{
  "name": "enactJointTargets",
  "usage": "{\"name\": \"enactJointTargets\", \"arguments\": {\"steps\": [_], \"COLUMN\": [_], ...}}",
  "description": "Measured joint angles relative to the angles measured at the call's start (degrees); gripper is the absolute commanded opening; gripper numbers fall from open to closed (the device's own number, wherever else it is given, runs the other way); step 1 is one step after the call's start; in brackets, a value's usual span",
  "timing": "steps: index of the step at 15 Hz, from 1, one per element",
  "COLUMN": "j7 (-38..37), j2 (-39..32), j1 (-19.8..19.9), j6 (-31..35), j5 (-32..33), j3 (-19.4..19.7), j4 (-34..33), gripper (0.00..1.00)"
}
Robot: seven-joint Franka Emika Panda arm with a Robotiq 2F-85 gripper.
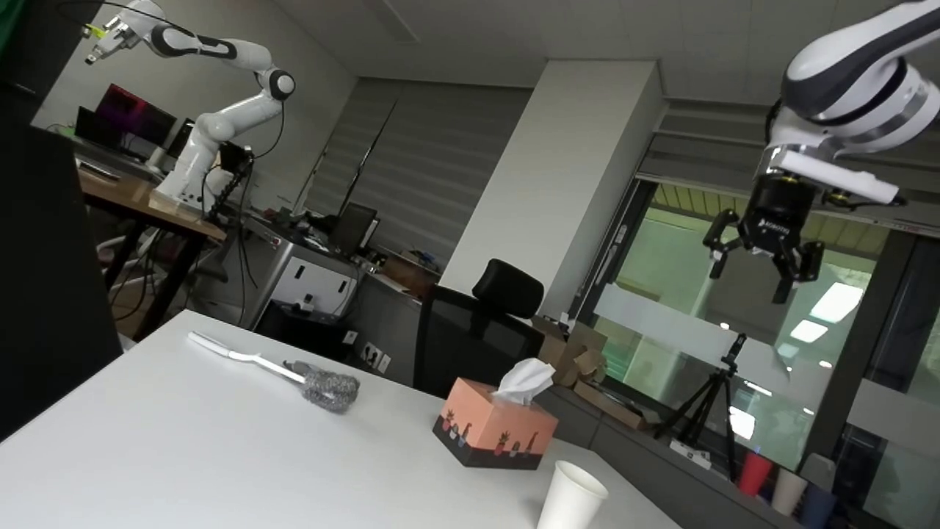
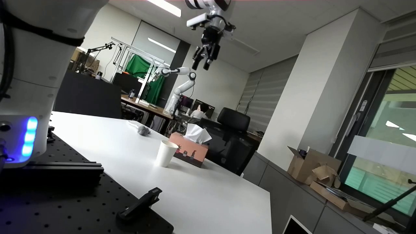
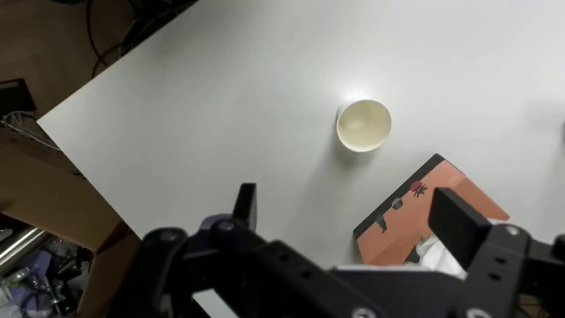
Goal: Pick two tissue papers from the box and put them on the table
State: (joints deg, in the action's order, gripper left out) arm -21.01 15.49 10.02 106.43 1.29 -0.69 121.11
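The salmon box with a dark base (image 1: 507, 433) stands on the white table (image 1: 257, 455); it also shows in an exterior view (image 2: 187, 148) and in the wrist view (image 3: 408, 212). A crumpled white tissue paper (image 1: 526, 380) sticks up from its top slot, also seen in an exterior view (image 2: 197, 133). In the wrist view the tissue (image 3: 443, 258) is partly hidden behind a finger. My gripper (image 1: 750, 281) is open and empty, high above the table; it also hangs high in an exterior view (image 2: 201, 67). In the wrist view its fingers (image 3: 344, 194) are wide apart. No tissue lies on the table.
A white cup (image 1: 571, 496) stands upright close to the box, also in the wrist view (image 3: 364, 126). A white-handled grey brush (image 1: 330, 391) lies farther along the table. A black chair (image 1: 477, 330) stands beyond the table edge. A black clamp (image 2: 139, 206) sits on the perforated base plate (image 2: 81, 211).
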Motion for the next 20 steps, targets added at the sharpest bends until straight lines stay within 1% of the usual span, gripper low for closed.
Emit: {"name": "enactJointTargets", "arguments": {"steps": [4, 6, 16, 18, 20], "j7": [0.01, 0.01, 0.01, -0.01, -1.03], "j2": [-11.35, -14.27, -14.60, -15.10, -17.45], "j1": [0.48, 0.47, 0.25, 0.01, -0.14], "j6": [-1.15, -1.93, -2.76, -1.49, 2.30], "j5": [-0.30, -0.34, -0.35, -0.27, -0.61], "j3": [3.64, 3.98, 3.96, 4.37, 4.98], "j4": [-11.30, -14.29, -15.29, -15.30, -16.31], "gripper": [1.00, 1.00, 1.00, 1.00, 1.00]}}
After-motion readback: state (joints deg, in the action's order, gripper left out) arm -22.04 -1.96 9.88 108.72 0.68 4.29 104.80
